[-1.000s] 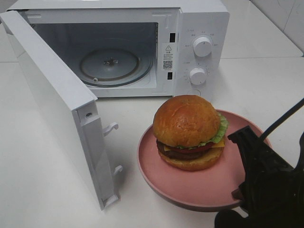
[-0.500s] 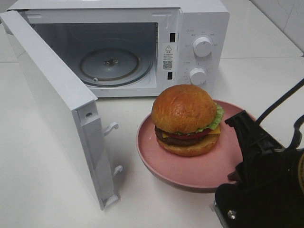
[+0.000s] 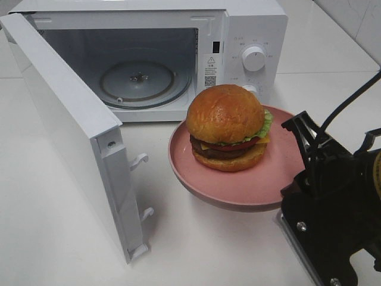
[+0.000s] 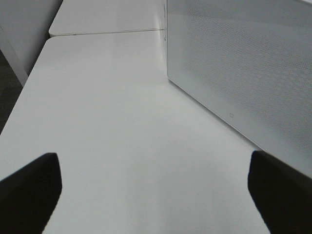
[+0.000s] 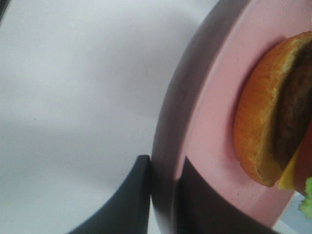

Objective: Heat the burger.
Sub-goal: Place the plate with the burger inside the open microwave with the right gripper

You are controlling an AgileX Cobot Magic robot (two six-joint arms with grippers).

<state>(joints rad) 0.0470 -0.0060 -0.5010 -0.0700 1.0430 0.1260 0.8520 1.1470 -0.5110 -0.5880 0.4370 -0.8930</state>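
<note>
The plate (image 3: pixel 178 167), pinched at its rim by the right pincer (image 5: pixel 163 195), is brought nearer the open microwave (image 3: pixel 250 24); the burger (image 3: pixel 225 127) is judged nearly loadable. The left pincer (image 4: pixel 156 190) is spread.

Burger (image 3: pixel 225 113): bun glossy, golden-brown, crust finely dimpled; patty dark and coarse.
Plate (image 3: pixel 238 199): pink, smooth, matt with a soft sheen; plastic or glazed ware, cannot tell which.
Microwave (image 3: pixel 250 24): white casing, smooth, semi-gloss. Knobs (image 3: pixel 254 58) look like white plastic.
Door (image 4: pixel 243 63): panel with a fine dotted screen.
Turntable (image 3: pixel 140 83): clear glass, reflective.
Worktop (image 3: pixel 47 238): white, smooth, low sheen.
Right tool (image 5: pixel 163 195) and left tool (image 4: pixel 156 195): black, matt, plastic-looking.
</note>
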